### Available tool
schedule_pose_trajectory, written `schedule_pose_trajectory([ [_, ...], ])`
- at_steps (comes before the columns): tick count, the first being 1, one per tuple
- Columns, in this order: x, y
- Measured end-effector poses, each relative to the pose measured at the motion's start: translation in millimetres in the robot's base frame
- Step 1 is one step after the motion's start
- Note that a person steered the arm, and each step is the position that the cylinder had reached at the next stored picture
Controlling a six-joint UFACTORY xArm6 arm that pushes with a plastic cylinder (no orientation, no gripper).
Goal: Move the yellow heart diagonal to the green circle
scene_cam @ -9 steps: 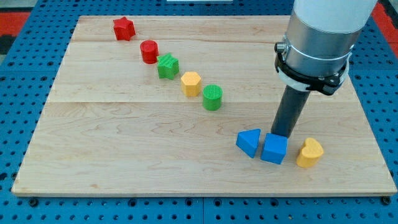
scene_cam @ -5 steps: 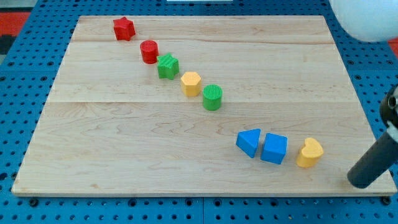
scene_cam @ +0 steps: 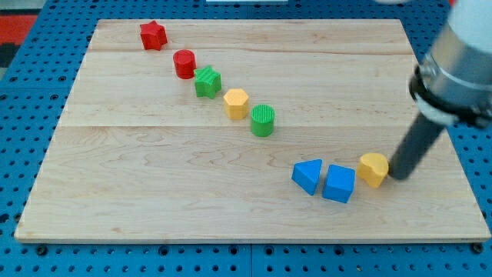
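The yellow heart lies near the view's bottom right, just right of the blue cube. My tip touches the heart's right side. The green circle stands near the board's middle, up and left of the heart.
A blue triangle sits left of the blue cube. A diagonal row runs up-left from the green circle: yellow hexagon, green star, red cylinder, red star. The wooden board ends close to the right of my tip.
My tip swung from behind the blue cube out to the right, then came in against the yellow heart. The heart has shifted up and left, toward the blue cube.
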State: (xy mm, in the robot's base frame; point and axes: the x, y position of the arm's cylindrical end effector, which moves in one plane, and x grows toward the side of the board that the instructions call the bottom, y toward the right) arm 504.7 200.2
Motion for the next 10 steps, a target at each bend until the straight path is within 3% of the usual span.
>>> schedule_pose_trajectory([
  [1, -34, 5],
  [2, 19, 72],
  [3, 75, 65],
  [5, -23, -6],
  [7, 14, 72],
  [8, 22, 19],
  [10, -24, -91],
])
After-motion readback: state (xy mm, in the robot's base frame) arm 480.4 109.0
